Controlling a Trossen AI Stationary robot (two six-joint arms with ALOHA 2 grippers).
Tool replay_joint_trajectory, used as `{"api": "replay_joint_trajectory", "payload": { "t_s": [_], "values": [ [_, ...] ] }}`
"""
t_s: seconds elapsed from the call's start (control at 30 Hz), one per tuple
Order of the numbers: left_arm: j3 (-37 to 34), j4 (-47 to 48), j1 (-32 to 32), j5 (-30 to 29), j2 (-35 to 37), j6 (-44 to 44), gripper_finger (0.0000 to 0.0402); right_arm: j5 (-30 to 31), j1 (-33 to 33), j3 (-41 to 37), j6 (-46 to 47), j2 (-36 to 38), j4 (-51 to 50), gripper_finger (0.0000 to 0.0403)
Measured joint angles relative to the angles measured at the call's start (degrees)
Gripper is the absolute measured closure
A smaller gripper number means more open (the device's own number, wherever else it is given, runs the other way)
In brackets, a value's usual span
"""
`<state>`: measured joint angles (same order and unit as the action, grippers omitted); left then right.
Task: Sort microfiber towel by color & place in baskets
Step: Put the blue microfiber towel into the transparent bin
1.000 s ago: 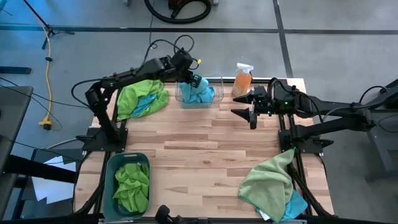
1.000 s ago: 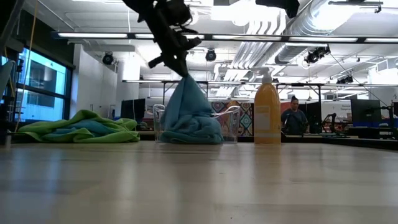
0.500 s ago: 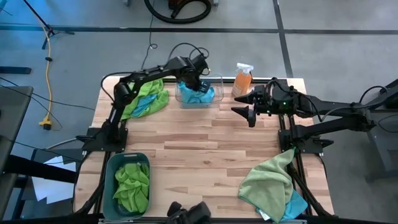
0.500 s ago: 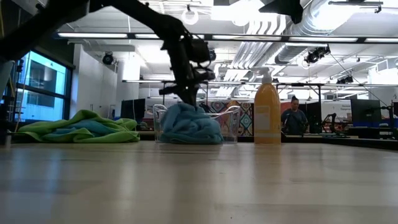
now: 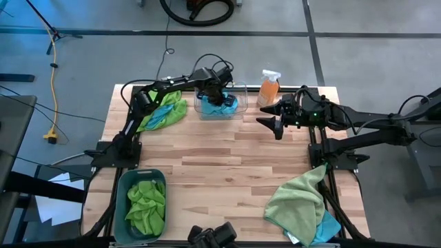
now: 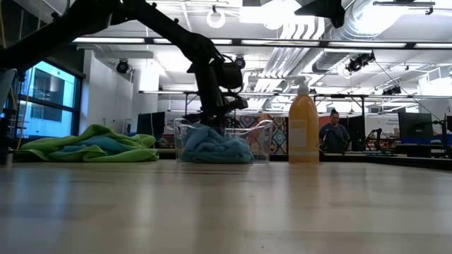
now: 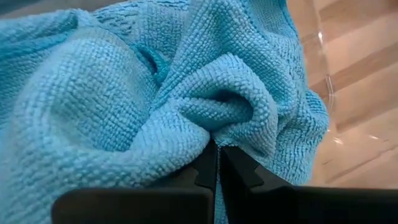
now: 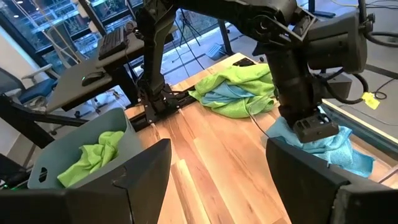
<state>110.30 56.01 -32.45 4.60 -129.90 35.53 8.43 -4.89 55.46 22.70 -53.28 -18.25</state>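
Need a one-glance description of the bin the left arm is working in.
On the wooden table, look along the far edge, left of the orange spray bottle. The clear bin holds a blue towel, pinched by the left pincer. The other bin is opaque, holding green towels.

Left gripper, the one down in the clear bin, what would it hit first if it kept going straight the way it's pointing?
The left gripper is shut on the blue towel inside the clear bin. Going straight on, it would press deeper into that bunched towel first, and probably the bin's floor beneath, though depth is hard to judge.
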Motion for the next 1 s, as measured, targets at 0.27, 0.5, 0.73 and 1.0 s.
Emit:
{"api": "replay_joint_trajectory", "payload": {
  "t_s": [0.27, 0.5, 0.73, 1.0],
  "values": [
    [0.00, -1.98, 0.11, -0.66, -0.56, 1.86, 0.0395, 0.08, 0.00, -0.02, 0.87, 0.00, 0.01, 0.0144],
    [0.00, -2.99, 0.15, -0.66, -0.56, 2.35, 0.0351, 0.08, 0.00, -0.02, 0.85, 0.00, 0.01, 0.0144],
    [0.00, -3.38, 0.15, -0.63, -0.56, 0.83, 0.0285, 0.08, 0.00, -0.02, 0.85, -0.02, 0.01, 0.0144],
    [-0.02, -3.47, 0.13, -0.33, -0.56, -0.13, 0.0230, 0.08, 0.00, -0.02, 0.44, -0.02, 0.01, 0.0144]
  ]
}}
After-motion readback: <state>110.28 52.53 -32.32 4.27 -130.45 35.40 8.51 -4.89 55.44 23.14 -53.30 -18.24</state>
